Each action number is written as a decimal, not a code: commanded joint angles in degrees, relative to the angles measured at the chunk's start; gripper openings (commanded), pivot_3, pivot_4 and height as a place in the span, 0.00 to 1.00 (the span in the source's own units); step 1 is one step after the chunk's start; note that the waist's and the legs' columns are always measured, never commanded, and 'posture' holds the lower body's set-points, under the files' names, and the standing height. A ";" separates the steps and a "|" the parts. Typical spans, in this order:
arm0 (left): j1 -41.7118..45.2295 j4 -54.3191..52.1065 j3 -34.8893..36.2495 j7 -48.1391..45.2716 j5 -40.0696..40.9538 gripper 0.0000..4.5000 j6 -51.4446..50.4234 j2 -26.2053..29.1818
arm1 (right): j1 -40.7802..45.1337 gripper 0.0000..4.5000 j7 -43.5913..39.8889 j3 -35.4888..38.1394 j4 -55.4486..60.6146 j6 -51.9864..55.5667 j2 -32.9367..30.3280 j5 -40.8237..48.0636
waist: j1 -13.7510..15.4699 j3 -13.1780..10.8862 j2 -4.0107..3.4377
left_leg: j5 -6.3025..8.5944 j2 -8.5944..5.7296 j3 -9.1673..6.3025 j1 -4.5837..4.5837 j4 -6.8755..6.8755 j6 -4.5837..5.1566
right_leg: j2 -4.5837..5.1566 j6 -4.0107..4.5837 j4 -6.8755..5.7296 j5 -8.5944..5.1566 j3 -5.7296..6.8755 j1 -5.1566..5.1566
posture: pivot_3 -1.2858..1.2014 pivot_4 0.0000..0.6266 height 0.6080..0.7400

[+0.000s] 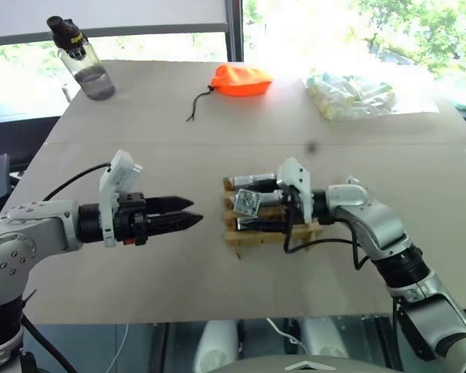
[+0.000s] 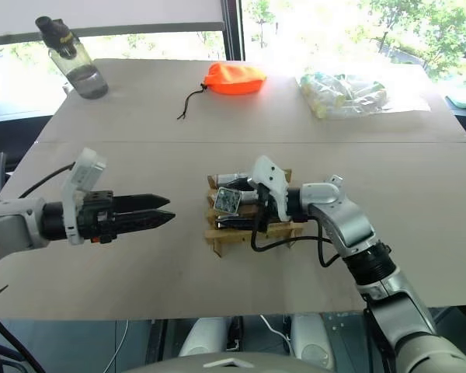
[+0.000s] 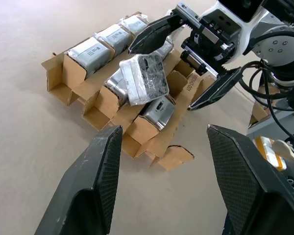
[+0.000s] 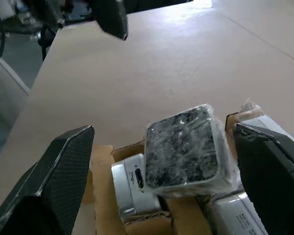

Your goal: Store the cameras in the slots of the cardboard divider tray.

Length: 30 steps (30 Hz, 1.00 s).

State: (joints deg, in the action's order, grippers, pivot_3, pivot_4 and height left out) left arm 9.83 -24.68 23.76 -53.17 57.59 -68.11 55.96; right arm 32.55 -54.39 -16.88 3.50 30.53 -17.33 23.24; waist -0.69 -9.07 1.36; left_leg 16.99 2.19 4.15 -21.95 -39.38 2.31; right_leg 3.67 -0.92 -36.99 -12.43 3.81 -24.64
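The cardboard divider tray (image 1: 237,235) lies at the table's middle, with several silver-grey cameras (image 3: 90,49) lying in its slots. One camera (image 1: 247,203) with a black face under clear wrap rests tilted on top of the tray's left side. My right gripper (image 1: 256,204) reaches over the tray from the right; it is open, and its fingers (image 4: 63,171) stand wide on either side of the tilted camera (image 4: 183,147) without touching it. My left gripper (image 1: 196,211) hovers just left of the tray, pointing at it, open with nothing between its fingers (image 3: 95,181).
Along the far edge stand a water bottle (image 1: 81,66) at left, an orange pouch (image 1: 239,79) with a black cord in the middle, and a clear bag of pale packets (image 1: 349,95) at right. Bare tabletop (image 1: 140,155) surrounds the tray.
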 commanded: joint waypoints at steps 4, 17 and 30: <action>0.19 -1.21 0.82 0.23 1.06 0.63 1.71 0.90 | 3.24 1.00 4.18 3.04 -1.02 8.49 0.75 1.80 | 0.07 0.00 0.00 | 0.00 -0.02 0.00 -0.01 0.00 0.00 | 0.04 0.01 0.01 0.00 0.01 0.00 | 0.52 0.24 0.89; -0.24 -1.06 0.48 0.36 0.92 0.66 2.97 0.85 | 3.39 0.16 1.32 -0.35 -0.01 9.51 -1.19 0.07 | -0.10 0.01 0.00 | 0.00 0.00 0.05 0.10 0.06 0.00 | -0.01 0.00 -0.03 0.00 0.01 0.02 | 0.52 0.24 0.89; -0.43 -1.16 -0.19 -0.68 0.83 0.66 4.16 1.72 | 4.64 0.16 -4.37 4.48 6.76 8.18 -6.66 5.49 | 0.07 -0.03 -0.03 | 0.00 -0.03 0.00 -0.07 0.06 0.00 | 0.04 0.00 0.12 0.00 0.05 -0.03 | 0.52 0.24 0.89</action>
State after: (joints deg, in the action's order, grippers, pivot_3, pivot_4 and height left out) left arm 9.18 -24.69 22.74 -52.70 57.72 -65.36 56.16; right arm 35.73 -56.49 -14.95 7.22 39.91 -22.52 27.11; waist -0.63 -9.10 1.33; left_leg 17.00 2.16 4.15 -22.02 -39.32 2.31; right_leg 3.71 -0.92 -36.87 -12.43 3.87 -24.66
